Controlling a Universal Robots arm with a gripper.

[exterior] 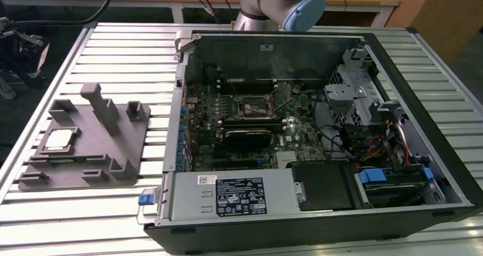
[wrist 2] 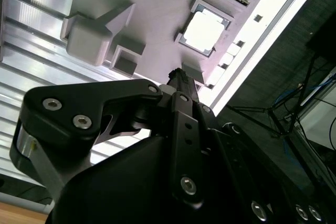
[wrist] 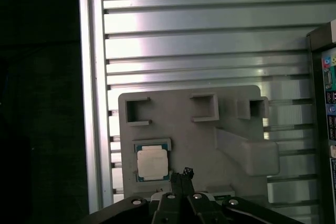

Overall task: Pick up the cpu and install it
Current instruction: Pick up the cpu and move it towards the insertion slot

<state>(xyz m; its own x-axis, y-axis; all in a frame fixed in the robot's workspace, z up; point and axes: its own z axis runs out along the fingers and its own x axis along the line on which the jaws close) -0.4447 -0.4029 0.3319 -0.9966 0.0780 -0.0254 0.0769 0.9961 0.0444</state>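
The cpu (wrist: 152, 162) is cradled lid-up in a grey fixture (wrist: 184, 129) for easy picking. The claw (wrist: 182, 174) is held nearby, pressed together and empty.

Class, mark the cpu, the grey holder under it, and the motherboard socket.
cpu (wrist: 153, 162), first wrist view, middle of its silvery lid.
grey holder (wrist: 184, 140), first wrist view, bare flat top.
motherboard socket (exterior: 250, 105), exterior view, its square middle.
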